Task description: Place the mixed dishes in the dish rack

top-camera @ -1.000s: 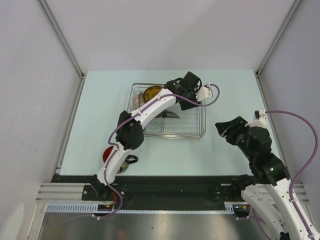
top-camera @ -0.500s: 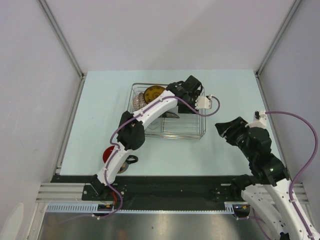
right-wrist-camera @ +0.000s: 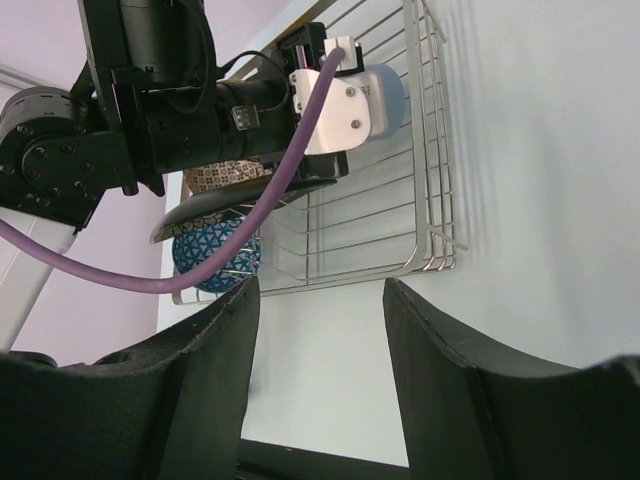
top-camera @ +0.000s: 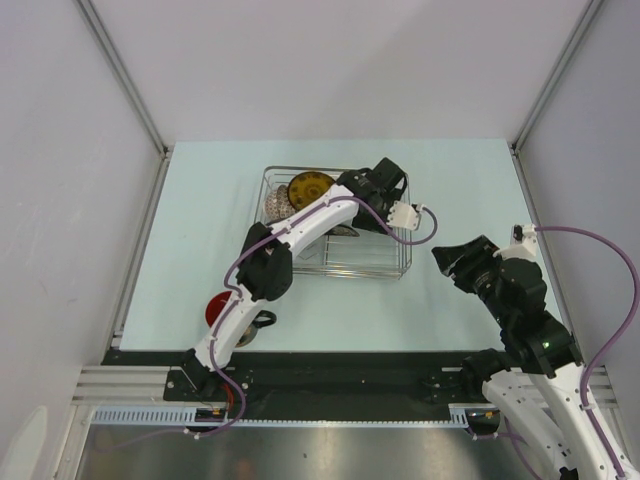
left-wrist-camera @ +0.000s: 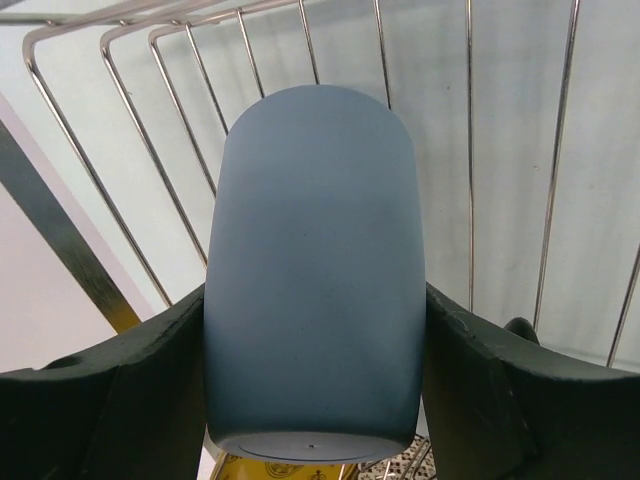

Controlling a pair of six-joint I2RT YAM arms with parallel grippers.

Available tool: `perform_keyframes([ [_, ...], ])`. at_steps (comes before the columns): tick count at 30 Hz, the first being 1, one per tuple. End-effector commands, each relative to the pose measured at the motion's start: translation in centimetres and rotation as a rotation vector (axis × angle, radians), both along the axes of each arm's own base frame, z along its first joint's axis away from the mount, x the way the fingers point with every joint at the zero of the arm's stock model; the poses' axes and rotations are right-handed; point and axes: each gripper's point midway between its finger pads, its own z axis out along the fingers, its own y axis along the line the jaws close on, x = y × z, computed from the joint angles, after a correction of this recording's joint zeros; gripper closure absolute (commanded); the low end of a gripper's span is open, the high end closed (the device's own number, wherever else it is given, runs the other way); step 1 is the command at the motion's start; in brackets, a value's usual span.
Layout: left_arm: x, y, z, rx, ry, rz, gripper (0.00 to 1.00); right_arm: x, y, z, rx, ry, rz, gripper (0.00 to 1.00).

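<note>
Above the table, top view: the left gripper (top-camera: 383, 186) hangs over the 1 o'clock corner of the dish rack (top-camera: 370, 274), a rectangular basket of thin bright wire. The yellow-motif plate (top-camera: 308, 186) leans at its 11 o'clock. The red-inside mug (top-camera: 220, 306) sits on the table at 7 o'clock, outside the rack. The right gripper (top-camera: 445, 265) waits at 4 o'clock, jaws moderately apart and empty.

Left wrist view: both black fingers (left-wrist-camera: 120, 400) clamp the light-blue cup (left-wrist-camera: 310, 270), a matte, smooth, round-shouldered cylinder. Its long side faces the lens, with parallel rack wires behind it.

Right wrist view: the cup lies sideways above the rack's far end. A blue-patterned bowl (right-wrist-camera: 215, 255), marked with triangles, rests at the opposite end.

The step, as judged, is setting the cup down. Lower it until it bears on the wires, clear of the rim and the leaning dishes, then release slowly, since a smooth, rounded cup may roll.
</note>
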Motion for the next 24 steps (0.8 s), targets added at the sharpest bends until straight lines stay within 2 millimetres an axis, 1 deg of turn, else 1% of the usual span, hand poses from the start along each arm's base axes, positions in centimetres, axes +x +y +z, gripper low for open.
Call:
perform_keyframes([
  [1,-0.2,0.2,-1.3,0.054,-0.007,-0.027,0.48,0.1,-0.1,0.6,0.022,-0.021,-0.016,0.42],
  [2,-0.1,0.2,-1.0,0.045,-0.012,-0.022,0.40,0.1,-0.1,0.5,0.020,-0.017,-0.014,0.42],
  [3,0.0,0.1,-0.6,0.033,-0.022,-0.018,0.27,0.1,-0.1,0.5,0.022,-0.016,-0.015,0.42],
  [5,0.3,-0.4,0.0,0.004,-0.050,-0.016,0.19,0.1,0.0,0.6,0.023,-0.017,-0.012,0.41],
  [6,0.1,-0.4,0.4,-0.002,-0.058,-0.018,0.14,0.0,0.0,0.6,0.024,-0.020,-0.007,0.41],
  [8,0.0,-0.6,0.7,-0.007,-0.073,-0.023,0.09,0.1,0.2,0.7,0.024,-0.021,0.001,0.41],
  [9,0.1,-0.8,1.2,-0.016,-0.085,-0.023,0.02,0.1,0.2,0.6,0.022,-0.017,0.003,0.41],
  [15,-0.1,-1.0,2.5,-0.024,-0.113,-0.021,0.00,0.1,0.5,0.6,0.023,-0.018,0.017,0.41],
  [16,-0.1,-0.9,3.1,-0.027,-0.117,-0.022,0.00,0.1,0.5,0.7,0.026,-0.020,0.018,0.41],
  [18,-0.2,-1.0,3.6,-0.036,-0.126,-0.022,0.00,0.1,0.6,0.6,0.024,-0.019,0.022,0.41],
  [19,-0.2,-1.0,4.3,-0.043,-0.138,-0.024,0.00,0.1,0.7,0.7,0.027,-0.021,0.024,0.41],
  [21,-0.2,-0.8,4.7,-0.043,-0.153,-0.020,0.00,0.0,0.8,0.7,0.027,-0.023,0.030,0.41],
  [24,0.0,-0.9,6.3,-0.070,-0.181,-0.014,0.00,0.0,0.9,0.8,0.028,-0.026,0.034,0.41],
])
